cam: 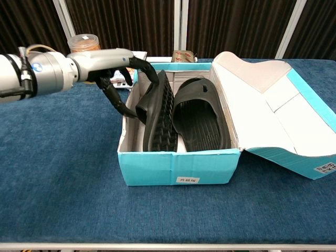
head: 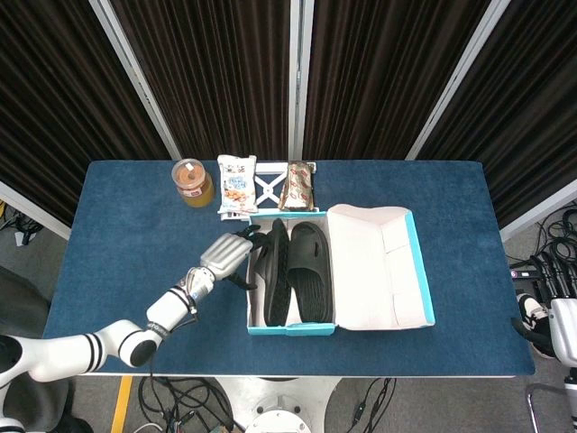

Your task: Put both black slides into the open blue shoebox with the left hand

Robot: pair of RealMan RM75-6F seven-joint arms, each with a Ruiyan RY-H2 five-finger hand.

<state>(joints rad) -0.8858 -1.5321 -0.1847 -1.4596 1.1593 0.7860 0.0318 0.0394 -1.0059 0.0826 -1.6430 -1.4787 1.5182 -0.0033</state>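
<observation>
The open blue shoebox (head: 416, 271) (cam: 173, 167) lies mid-table with its lid folded out to the right. Both black slides are inside it. The left slide (head: 273, 271) (cam: 159, 118) stands tilted on its edge against the left wall. The right slide (head: 308, 266) (cam: 202, 115) lies flat. My left hand (head: 233, 255) (cam: 113, 63) reaches over the box's left wall with its fingers (cam: 146, 71) spread, touching the tilted slide's upper edge, and its thumb is near the strap. My right hand (head: 552, 327) hangs off the table's right side, too unclear to read.
Along the far edge of the blue table (head: 126, 234) stand an orange jar (head: 191, 180) (cam: 84, 42), a snack packet (head: 237, 183), a white crossed holder (head: 268, 188) and a brown packet (head: 298, 185) (cam: 181, 55). Dark curtains hang behind.
</observation>
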